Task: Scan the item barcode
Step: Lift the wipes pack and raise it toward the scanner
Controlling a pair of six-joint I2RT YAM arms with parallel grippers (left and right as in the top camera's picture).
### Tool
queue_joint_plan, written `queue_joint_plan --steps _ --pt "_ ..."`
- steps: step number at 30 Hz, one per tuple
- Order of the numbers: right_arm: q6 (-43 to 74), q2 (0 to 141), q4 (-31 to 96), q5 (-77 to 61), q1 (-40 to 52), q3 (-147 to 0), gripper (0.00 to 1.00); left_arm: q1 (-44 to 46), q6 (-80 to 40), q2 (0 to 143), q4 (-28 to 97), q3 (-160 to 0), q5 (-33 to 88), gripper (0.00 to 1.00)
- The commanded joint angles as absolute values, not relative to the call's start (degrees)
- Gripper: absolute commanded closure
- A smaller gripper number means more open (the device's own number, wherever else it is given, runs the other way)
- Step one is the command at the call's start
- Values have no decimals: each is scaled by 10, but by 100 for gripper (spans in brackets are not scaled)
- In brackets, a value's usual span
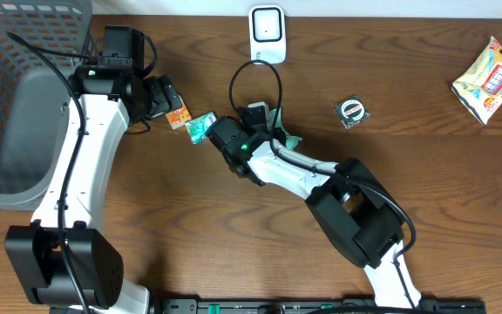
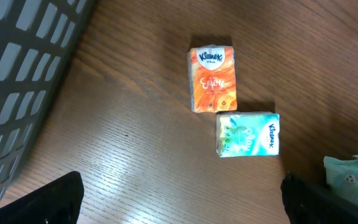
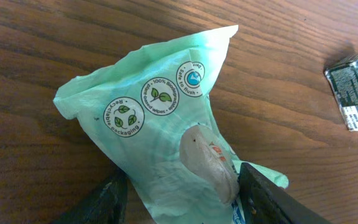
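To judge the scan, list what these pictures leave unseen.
- Right wrist: green pack shows no barcode; right claw and bottom edge cover its lower end.
- Overhead: pack mostly under the right arm.
- Overhead: scanner face too small to read.
- Left wrist: left claw cut by bottom edge.

Table (image 3: 42, 37) dark wood, grained; wipes pack (image 3: 160, 118) soft plastic film, crinkled.

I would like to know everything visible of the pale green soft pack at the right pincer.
The pale green soft plastic pack is a crumpled film pouch, apparently of wipes. Three round printed emblems mention recyclable packaging, plant-based wipes and flushing. A beige oval flap sits on its face. Its narrowed lower part lies between the black fingers of the right pincer, on the brown wooden table.
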State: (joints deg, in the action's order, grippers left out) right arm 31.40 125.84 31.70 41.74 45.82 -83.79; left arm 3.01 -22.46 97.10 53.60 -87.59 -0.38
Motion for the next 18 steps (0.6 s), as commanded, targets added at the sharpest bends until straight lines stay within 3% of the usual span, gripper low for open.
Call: queue_joint_plan --steps 1,7,10,11,16,18 --pt "309 1283 314 413 458 -835 47 28 -221 973 538 -879 -11 0" --pt "183 1306 276 374 458 -835 43 28 -221 974 538 -879 -11 0" --pt "180 1319 277 373 456 -835 45 28 -221 974 538 -879 -11 0" --pt "180 1319 279 373 455 -835 48 28 -221 974 538 -879 -11 0" --pt "182 1318 282 364 449 -838 89 28 -221 974 538 -879 -11 0" --pt "184 1314 296 343 442 -844 99 28 -221 974 538 -879 -11 0"
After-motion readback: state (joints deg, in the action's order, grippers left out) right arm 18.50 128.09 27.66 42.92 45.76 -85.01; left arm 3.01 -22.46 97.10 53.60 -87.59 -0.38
